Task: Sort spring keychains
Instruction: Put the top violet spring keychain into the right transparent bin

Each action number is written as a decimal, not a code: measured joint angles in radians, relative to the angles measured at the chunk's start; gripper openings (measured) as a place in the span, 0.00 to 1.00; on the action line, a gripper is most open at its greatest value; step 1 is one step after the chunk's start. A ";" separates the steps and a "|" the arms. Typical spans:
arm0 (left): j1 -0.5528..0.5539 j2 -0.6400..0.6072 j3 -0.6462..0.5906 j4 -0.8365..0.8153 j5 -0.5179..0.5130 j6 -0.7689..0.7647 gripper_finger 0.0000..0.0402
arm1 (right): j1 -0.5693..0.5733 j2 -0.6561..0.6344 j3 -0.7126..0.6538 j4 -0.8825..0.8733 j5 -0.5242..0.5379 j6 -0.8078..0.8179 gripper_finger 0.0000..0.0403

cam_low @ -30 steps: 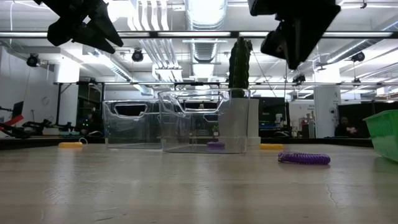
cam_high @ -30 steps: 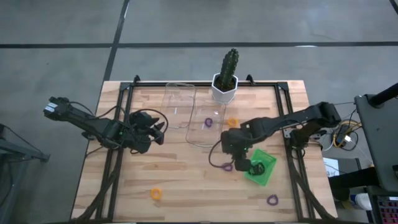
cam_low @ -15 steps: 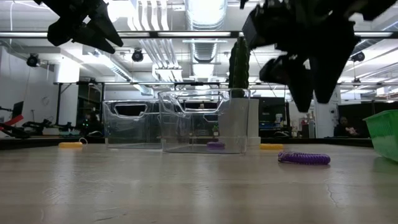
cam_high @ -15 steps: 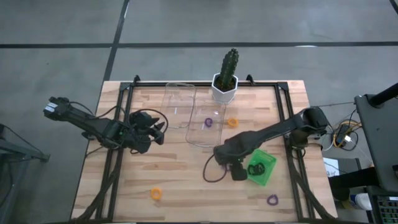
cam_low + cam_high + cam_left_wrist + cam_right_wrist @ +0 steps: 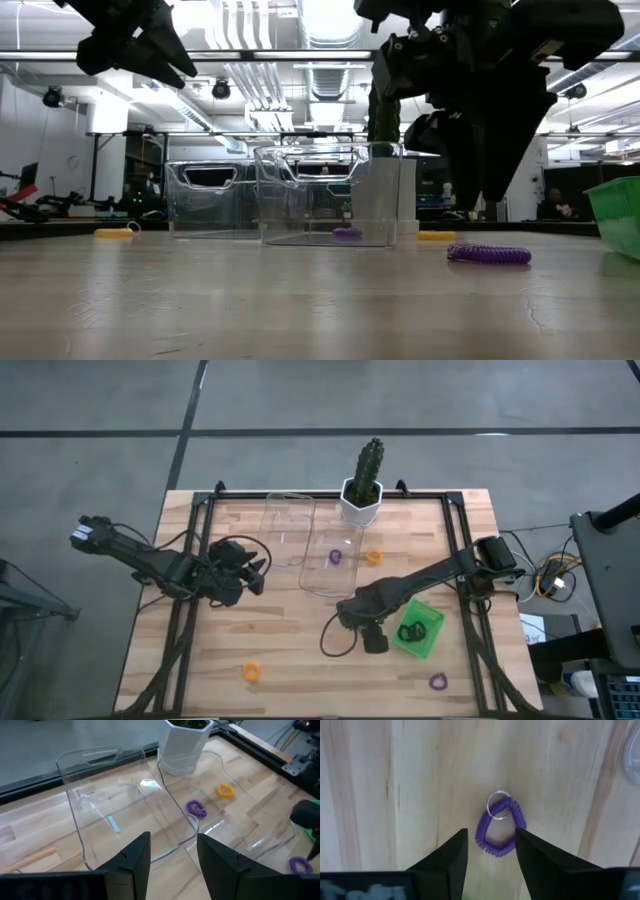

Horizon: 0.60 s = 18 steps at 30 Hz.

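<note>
The left gripper (image 5: 252, 572) has not budged over the last second. It hangs above the table (image 5: 300, 650) with its jaws spread on nothing, and the two clear trays (image 5: 290, 510) lie just ahead of them.

The change is on the right. A moment ago the right gripper (image 5: 373, 632) stood at the green tray (image 5: 430, 648). It has since come down toward the table beside it, and a black spring keychain (image 5: 411, 630) now lies in that tray, just off to the jaws' outer side. By my reading the black one is sorted and the next pick has begun. The jaws stand spread and empty, and a purple spring keychain (image 5: 499, 832) lies flat on the wood right between their tips, not yet pinched.

Counted left to right in the overhead view:
- **Orange:** two loops. One (image 5: 250, 671) is on the front of the table, well off from both jaws. The other (image 5: 373, 557) is at the nearer clear tray's side, beyond the right jaws. I cannot tell whether it is inside the wall.
- **Purple:** three loops. One (image 5: 335, 557) is in that clear tray, one is under the right jaws, and one (image 5: 437, 681) is at the front right corner.
- **Black:** a dark tangle in the green tray, at least one loop, possibly more.
- **Trays:** two clear and one green.
</note>
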<state>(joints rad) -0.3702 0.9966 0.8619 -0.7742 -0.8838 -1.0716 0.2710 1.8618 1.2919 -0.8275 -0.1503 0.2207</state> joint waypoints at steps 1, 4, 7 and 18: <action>0.000 0.000 0.000 0.000 0.006 0.001 0.38 | 0.000 0.000 0.000 0.001 0.000 0.000 0.38; 0.000 0.000 0.000 0.000 0.009 0.003 0.38 | 0.002 0.001 0.000 0.001 -0.003 0.000 0.37; 0.000 0.000 0.000 0.000 0.009 0.016 0.38 | 0.012 0.001 -0.002 0.003 -0.006 -0.003 0.37; 0.000 0.000 0.000 0.000 0.009 0.032 0.38 | 0.035 0.002 -0.020 0.059 -0.008 -0.010 0.40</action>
<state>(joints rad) -0.3702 0.9966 0.8619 -0.7742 -0.8749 -1.0397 0.3058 1.8633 1.2718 -0.7687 -0.1588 0.2103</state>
